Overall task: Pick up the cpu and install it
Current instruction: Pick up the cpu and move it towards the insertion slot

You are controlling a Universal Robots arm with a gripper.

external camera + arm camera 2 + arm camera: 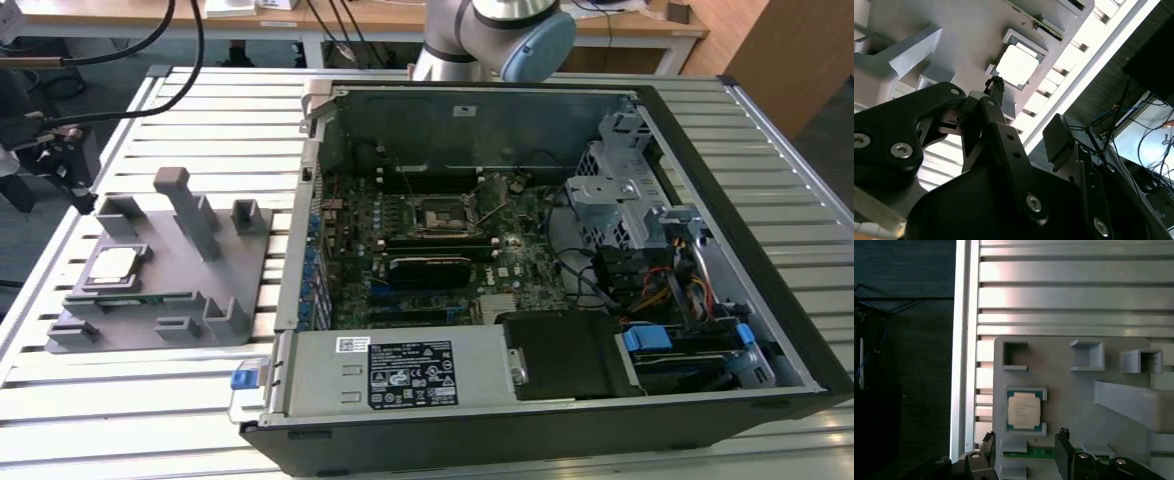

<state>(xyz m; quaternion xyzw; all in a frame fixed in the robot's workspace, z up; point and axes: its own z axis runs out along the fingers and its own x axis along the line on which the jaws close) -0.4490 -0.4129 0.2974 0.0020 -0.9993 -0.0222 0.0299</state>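
Observation:
The cpu [114,265] lies flat in a square nest on the grey fixture plate [174,290], at the exterior view's left, beside the open computer case. Its silver lid and thin green rim show in the first wrist view [1024,410], and it is a bright square in the second wrist view [1016,64]. My gripper [74,185] hangs above the table's edge, just beyond the fixture. In the wrist views the gripper [1025,440] [1026,112] is open, with nothing between its fingers and apart from the cpu. The black motherboard socket [438,217] sits inside the case.
The fixture carries a tall grey post [187,210] and several raised blocks near the cpu. The case walls [314,200], a drive cage [614,195] and cables surround the motherboard. A slatted metal table [134,400] lies under everything; its edge runs close to the fixture.

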